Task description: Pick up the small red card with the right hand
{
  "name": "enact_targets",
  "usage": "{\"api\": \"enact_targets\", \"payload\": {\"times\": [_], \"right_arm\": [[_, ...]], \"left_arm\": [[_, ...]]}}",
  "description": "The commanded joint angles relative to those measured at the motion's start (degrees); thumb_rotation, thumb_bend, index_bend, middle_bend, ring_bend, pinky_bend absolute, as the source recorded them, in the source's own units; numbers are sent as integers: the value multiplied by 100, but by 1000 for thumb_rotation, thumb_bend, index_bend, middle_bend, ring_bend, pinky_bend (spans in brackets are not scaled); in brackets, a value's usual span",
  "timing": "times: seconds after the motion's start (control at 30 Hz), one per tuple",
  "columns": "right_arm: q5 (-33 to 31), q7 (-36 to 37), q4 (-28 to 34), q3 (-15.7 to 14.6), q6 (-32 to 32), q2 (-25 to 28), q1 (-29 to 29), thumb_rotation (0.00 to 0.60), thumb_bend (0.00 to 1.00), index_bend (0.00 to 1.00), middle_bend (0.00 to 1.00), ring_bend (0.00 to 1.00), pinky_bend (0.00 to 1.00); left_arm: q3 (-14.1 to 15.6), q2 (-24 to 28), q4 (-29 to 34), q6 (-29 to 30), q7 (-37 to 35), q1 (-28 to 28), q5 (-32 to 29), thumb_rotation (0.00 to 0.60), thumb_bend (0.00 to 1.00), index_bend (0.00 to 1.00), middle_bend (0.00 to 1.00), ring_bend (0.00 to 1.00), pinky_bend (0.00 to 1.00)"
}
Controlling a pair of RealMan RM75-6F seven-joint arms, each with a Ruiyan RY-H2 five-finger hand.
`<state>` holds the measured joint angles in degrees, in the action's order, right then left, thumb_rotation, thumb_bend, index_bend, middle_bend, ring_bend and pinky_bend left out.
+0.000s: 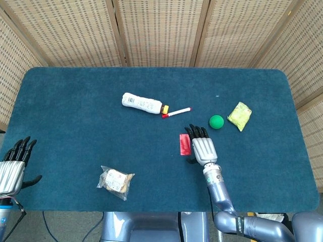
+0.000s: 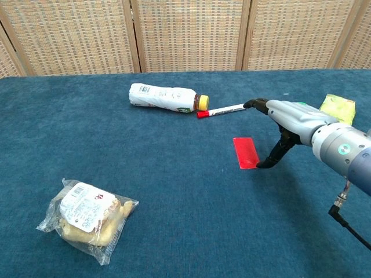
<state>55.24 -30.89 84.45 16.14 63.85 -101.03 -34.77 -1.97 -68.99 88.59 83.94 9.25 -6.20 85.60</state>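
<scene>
The small red card (image 1: 184, 143) (image 2: 246, 152) lies flat on the blue table cloth near the middle. My right hand (image 1: 200, 145) (image 2: 288, 123) hovers just right of it with its fingers stretched out and nothing in them. Its thumb reaches down to the card's near right corner; I cannot tell whether it touches. My left hand (image 1: 12, 169) shows only in the head view, at the table's left front edge, fingers apart and holding nothing.
A white bottle (image 1: 143, 104) (image 2: 166, 97) lies on its side with a red-capped marker (image 1: 176, 112) (image 2: 221, 110) beside it, behind the card. A green ball (image 1: 216, 121) and a yellow-green packet (image 1: 239, 115) (image 2: 337, 108) lie to the right. A snack bag (image 1: 115, 181) (image 2: 87, 218) sits front left.
</scene>
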Motion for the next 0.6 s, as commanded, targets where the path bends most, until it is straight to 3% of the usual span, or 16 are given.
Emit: {"api": "enact_targets", "payload": {"times": [0.03, 0.6], "right_arm": [[-79, -2, -105, 23, -62, -50, -71, 600, 175, 70, 0, 0, 10], [-340, 85, -754, 40, -347, -379, -365, 600, 175, 70, 0, 0, 10]], "left_arm": [[3, 3, 0, -1, -3, -1, -1, 600, 133, 0, 0, 0, 158], [-13, -14, -47, -54, -13, -21, -69, 600, 133, 0, 0, 0, 158]]}}
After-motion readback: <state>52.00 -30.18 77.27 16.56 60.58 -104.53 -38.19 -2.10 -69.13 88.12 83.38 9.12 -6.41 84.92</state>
